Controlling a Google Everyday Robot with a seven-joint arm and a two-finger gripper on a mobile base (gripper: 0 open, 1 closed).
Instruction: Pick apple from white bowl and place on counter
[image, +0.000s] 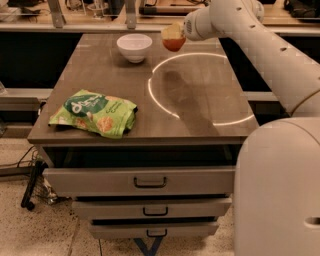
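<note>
The robot's white jointed arm (270, 55) reaches in from the right edge of the frame towards the upper middle, and its gripper (175, 36) sits at the end of it, just right of top centre. The gripper is clamped on the round, smooth orange-red apple (174, 44), which hangs in the air above the far part of the wide, glossy grey-brown desk (200, 115) without touching its surface. The gripper's yellowish finger lies against the upper part of the apple, and its red underside faces down. Just to the left of the apple, near the far edge of the desk, stands the small plain white round bowl (134, 46); it is upright on its narrow base, and the apple is beside it, not inside it. A bright thin ring of reflected light (151, 92) curves across the right half of the desk, and a dark shadow of the arm lies inside that ring. On the near left part of the desk lies a crumpled green snack bag (95, 112) with white lettering, flat on the surface and well apart from both bowl and apple. Below the desk edge, three grey drawers (140, 181) with dark handles step downward in the lower middle of the frame. The robot's bulky white body (280, 195) fills the lower right corner, and a speckled floor (35, 232) shows at the lower left.
</note>
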